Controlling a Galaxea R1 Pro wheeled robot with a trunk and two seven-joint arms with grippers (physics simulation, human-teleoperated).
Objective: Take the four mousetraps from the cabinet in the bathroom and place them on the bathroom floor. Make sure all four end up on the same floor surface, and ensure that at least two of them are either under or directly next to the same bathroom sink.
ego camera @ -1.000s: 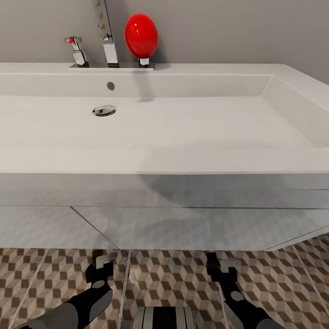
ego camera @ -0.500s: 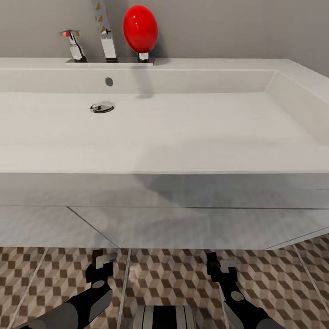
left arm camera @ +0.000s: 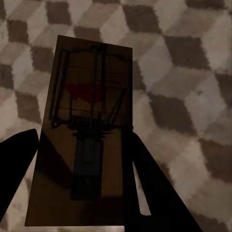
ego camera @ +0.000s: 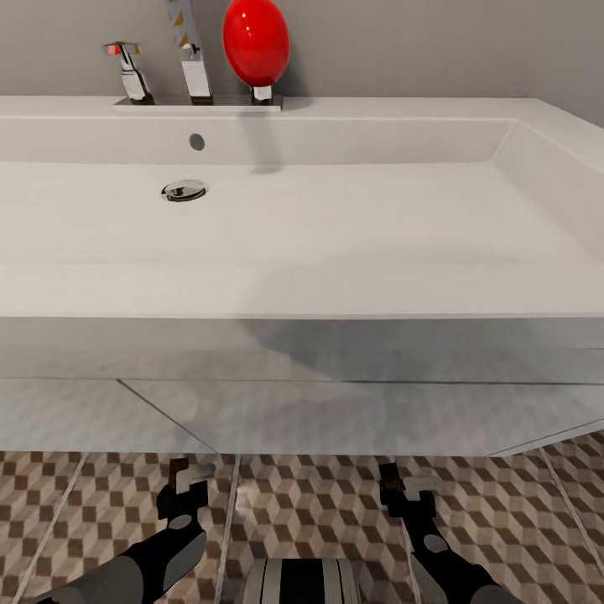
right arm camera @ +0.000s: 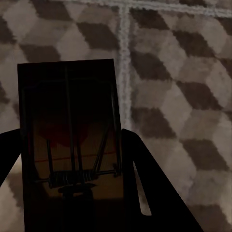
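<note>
The wide white bathroom sink [ego camera: 352, 235] with its chrome faucet [ego camera: 191, 59] stands right ahead, on a white vanity [ego camera: 335, 407]. Below it lies the cube-patterned bathroom floor [ego camera: 319, 503]. My left gripper [ego camera: 191, 480] hangs low over the tiles, shut on a mousetrap [ego camera: 198, 471]. In the left wrist view that tan mousetrap [left arm camera: 89, 130] with wire and a reddish bit sits between the dark fingers [left arm camera: 154, 188]. My right gripper [ego camera: 408, 488] is shut on another mousetrap [ego camera: 422, 484]; the right wrist view has this mousetrap [right arm camera: 67, 130] above the tiles. The cabinet is in view.
A red egg-shaped object [ego camera: 256, 42] and a small chrome tap handle [ego camera: 127, 71] stand at the back of the basin. The vanity front overhangs the floor just beyond both grippers. A grey wall [ego camera: 436, 50] rises behind the sink.
The whole head view has shifted a little, so the faucet and red object sit further left and higher; the camera moved. Both grippers keep their hold and their place in the picture.
</note>
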